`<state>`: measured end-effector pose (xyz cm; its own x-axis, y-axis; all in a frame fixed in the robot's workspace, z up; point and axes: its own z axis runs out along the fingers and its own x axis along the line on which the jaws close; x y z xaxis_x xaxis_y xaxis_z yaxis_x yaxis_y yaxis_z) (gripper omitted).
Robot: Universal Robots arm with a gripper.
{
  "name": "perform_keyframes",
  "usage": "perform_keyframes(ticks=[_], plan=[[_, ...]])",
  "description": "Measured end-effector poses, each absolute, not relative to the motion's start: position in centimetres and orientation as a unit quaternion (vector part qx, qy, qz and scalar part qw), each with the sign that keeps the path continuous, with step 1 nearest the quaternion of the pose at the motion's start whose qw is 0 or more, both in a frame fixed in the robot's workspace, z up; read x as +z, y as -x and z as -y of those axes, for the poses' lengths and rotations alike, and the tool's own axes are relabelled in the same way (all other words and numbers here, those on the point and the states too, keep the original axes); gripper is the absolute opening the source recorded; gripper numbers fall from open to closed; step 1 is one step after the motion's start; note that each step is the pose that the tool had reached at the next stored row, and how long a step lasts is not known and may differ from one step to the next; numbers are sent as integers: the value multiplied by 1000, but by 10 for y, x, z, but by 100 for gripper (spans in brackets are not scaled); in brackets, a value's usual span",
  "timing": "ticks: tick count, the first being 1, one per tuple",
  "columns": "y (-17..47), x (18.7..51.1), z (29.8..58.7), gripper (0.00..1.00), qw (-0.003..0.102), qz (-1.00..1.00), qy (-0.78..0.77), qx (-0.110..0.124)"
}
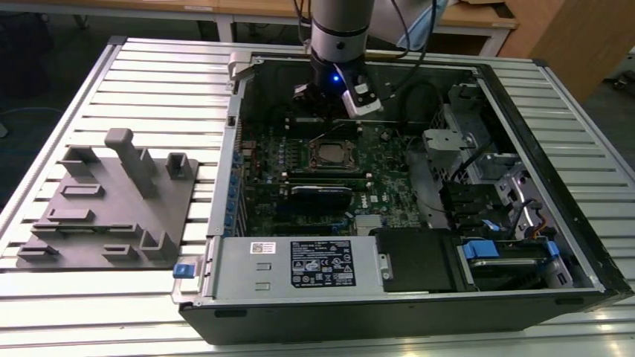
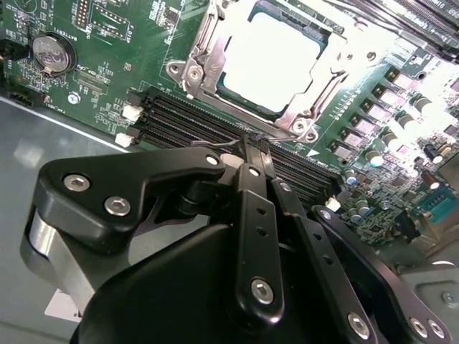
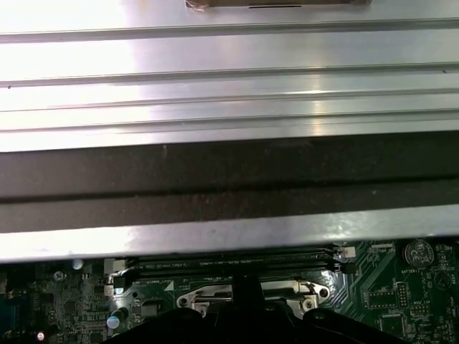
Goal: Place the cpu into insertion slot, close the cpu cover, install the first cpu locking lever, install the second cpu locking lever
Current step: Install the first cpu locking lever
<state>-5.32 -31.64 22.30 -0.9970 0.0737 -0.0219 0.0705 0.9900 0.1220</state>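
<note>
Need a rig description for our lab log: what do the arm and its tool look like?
The arm is a silver-grey cylinder ending in a black wrist with a small blue light. A white-and-black box is mounted beside it, and black cables trail off. The tool is black jointed links with silver screw heads.

No legible txt or nos.

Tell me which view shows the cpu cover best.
Second wrist view: the cpu cover is close up, its silvery frame lying around the cpu. The exterior view shows the cpu cover tiny, from afar. The first wrist view catches just two silvery bits of the frame.
</note>
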Motion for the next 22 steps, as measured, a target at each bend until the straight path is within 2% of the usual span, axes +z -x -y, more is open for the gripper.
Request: perform_keyframes(ticks=[22], plan=[[42, 220, 313, 10, 13, -997, -36, 61]])
